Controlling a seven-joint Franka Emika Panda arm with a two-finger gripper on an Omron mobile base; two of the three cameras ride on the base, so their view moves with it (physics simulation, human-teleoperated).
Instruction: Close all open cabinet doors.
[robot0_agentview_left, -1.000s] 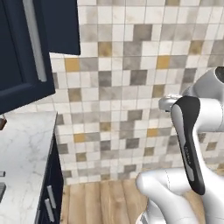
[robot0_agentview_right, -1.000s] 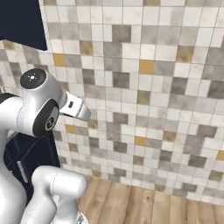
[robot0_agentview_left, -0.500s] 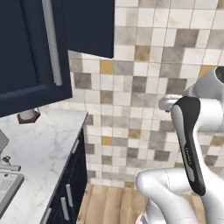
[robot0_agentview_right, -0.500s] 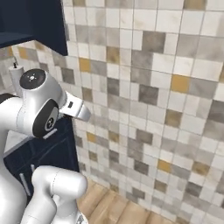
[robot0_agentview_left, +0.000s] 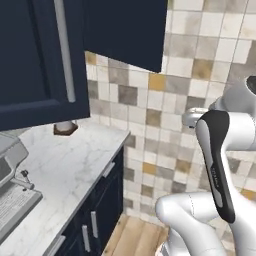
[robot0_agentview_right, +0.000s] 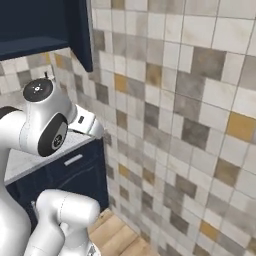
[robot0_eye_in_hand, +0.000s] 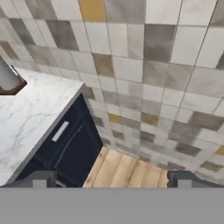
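Doors first: we count 2 open cabinet doors (robot0_agentview_left: 37, 60) at the upper left of the left base view, the nearer one swung out toward the camera, dark navy with a recessed flat panel in a raised frame and 1 long slim vertical silver bar handle (robot0_agentview_left: 65, 50). Behind it hangs the second open navy door, which also shows with the wall cabinet at the top left of the right base view (robot0_agentview_right: 45, 25).

Below lies 1 white marble countertop (robot0_agentview_left: 75, 170) with grey veining, and on it, near the wall, 1 small object on a brown base (robot0_agentview_left: 65, 128) that we cannot identify. At the far left edge sits a grey appliance (robot0_agentview_left: 10, 150), cut off by the frame. Under the counter are navy drawer fronts (robot0_agentview_left: 107, 200) with short silver handles. The wall (robot0_agentview_right: 190, 100) is square tile in white, grey, beige and ochre; the floor (robot0_eye_in_hand: 127, 170) is light wood planks.

In the hand view, the gripper (robot0_eye_in_hand: 112, 178) shows 2 dark fingertips set wide apart, nothing between them.
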